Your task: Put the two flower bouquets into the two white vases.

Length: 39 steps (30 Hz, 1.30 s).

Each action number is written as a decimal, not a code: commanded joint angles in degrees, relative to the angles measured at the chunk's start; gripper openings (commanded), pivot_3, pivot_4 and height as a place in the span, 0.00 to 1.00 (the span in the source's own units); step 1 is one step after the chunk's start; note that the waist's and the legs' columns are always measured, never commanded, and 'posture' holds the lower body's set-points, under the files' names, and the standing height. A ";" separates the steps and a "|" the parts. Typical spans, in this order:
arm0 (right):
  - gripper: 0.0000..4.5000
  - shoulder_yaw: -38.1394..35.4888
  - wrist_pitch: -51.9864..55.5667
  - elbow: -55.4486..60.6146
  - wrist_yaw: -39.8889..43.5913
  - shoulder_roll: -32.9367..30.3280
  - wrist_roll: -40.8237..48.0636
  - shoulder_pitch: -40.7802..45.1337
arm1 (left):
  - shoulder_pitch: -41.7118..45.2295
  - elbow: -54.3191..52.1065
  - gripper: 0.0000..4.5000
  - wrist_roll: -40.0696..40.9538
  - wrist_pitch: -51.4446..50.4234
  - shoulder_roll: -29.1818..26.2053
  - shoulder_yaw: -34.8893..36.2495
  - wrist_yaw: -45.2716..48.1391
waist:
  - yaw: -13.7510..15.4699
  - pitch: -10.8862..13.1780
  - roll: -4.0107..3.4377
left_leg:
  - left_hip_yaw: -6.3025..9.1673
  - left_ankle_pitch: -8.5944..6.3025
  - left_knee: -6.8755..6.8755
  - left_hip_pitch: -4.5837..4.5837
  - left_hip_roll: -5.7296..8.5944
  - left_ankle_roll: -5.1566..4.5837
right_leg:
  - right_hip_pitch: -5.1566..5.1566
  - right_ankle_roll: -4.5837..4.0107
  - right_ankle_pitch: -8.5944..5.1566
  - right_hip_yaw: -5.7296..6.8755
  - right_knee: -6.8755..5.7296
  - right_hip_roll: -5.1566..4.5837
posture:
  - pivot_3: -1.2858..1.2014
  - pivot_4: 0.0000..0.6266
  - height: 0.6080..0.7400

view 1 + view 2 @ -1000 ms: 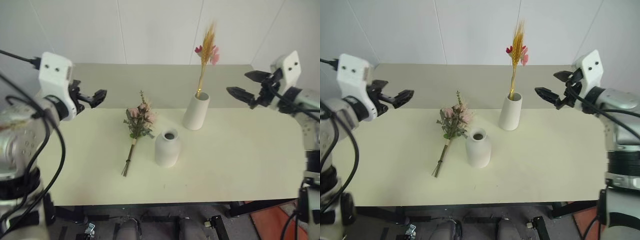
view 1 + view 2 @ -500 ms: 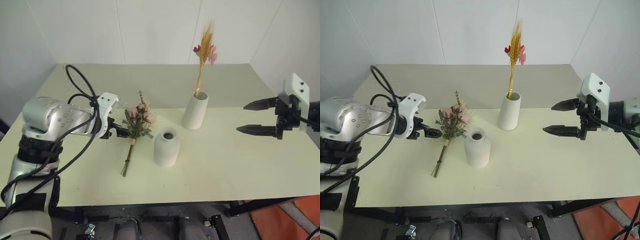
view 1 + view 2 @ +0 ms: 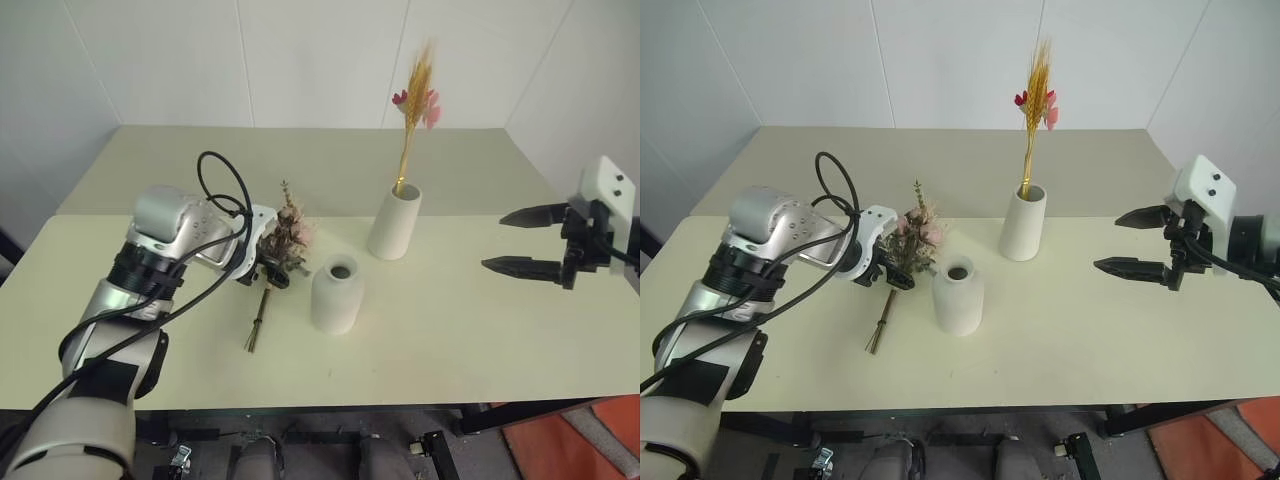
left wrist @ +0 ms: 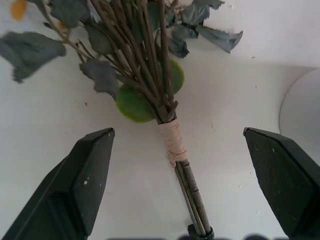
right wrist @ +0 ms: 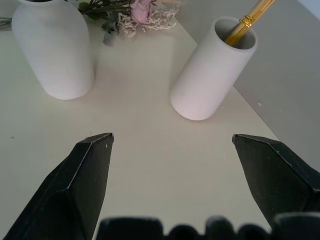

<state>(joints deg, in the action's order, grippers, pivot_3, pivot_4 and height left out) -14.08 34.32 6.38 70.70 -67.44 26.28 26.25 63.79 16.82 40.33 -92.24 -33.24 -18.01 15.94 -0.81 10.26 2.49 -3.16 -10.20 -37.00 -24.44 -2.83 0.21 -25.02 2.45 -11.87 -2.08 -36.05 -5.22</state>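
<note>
Your left hand (image 4: 175,150) has dropped from above the counter (image 3: 450,330) to the rose bouquet (image 3: 280,240), fingers spread wide astride its taped stems, as the left wrist view is showing you. Your right hand (image 3: 528,240) is hovering released, facing the short vase (image 5: 52,47) and the tall vase (image 5: 212,70) holding the wheat bouquet (image 3: 415,100).
</note>
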 commanded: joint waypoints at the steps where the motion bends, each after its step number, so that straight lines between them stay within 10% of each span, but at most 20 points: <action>1: 1.00 -3.93 0.96 2.06 -0.82 -1.46 1.40 -0.69 | 2.52 2.67 0.87 -2.66 -0.26 1.00 -0.55 1.98 | -0.06 0.00 0.00 | 0.00 0.00 0.00 0.01 0.00 0.00 | 0.00 0.02 -0.01 0.00 0.00 0.00 | 0.52 0.24 1.00; 13: 1.00 -8.51 0.18 2.62 3.37 -3.27 4.04 -5.71 | 3.01 9.86 0.02 -11.84 2.00 6.03 1.33 4.96 | 0.10 0.01 0.01 | 0.01 0.00 -0.03 -0.02 0.03 0.00 | 0.02 0.01 0.00 0.00 0.01 -0.03 | 0.52 0.24 1.00; 24: 1.00 -12.35 -7.46 -1.76 9.41 -3.56 3.64 -8.31 | 2.45 3.53 0.01 -20.52 8.03 4.50 11.25 -1.40 | -0.04 0.01 0.02 | 0.03 0.00 -0.05 -0.01 0.03 0.00 | 0.05 0.01 0.02 -0.01 0.01 -0.03 | 0.52 0.24 1.00; 31: 1.00 -14.66 -12.71 -5.37 12.88 -2.35 4.53 -8.96 | -0.41 -10.25 0.01 -9.95 19.50 3.60 38.96 3.71 | -0.11 0.02 0.03 | 0.03 0.00 -0.07 -0.01 0.01 0.01 | 0.05 -0.02 0.05 0.01 0.00 -0.04 | 0.52 0.24 1.00; 39: 1.00 -13.73 -16.40 -7.79 12.48 0.29 4.95 -9.10 | -6.74 -22.85 0.01 4.45 34.31 8.07 46.21 17.64 | 0.29 0.01 0.02 | 0.05 0.01 -0.29 0.30 0.01 0.04 | 0.61 0.10 0.02 0.15 0.05 -0.07 | 0.52 0.24 1.00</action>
<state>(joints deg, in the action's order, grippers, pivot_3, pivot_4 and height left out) -26.02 19.31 -1.57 83.50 -67.17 30.60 16.95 56.05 -1.77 41.17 -62.50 -25.71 27.10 30.39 -0.52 10.27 2.51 -3.10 -10.19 -37.33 -24.14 -2.81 0.25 -24.36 2.57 -11.85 -1.94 -35.99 -5.29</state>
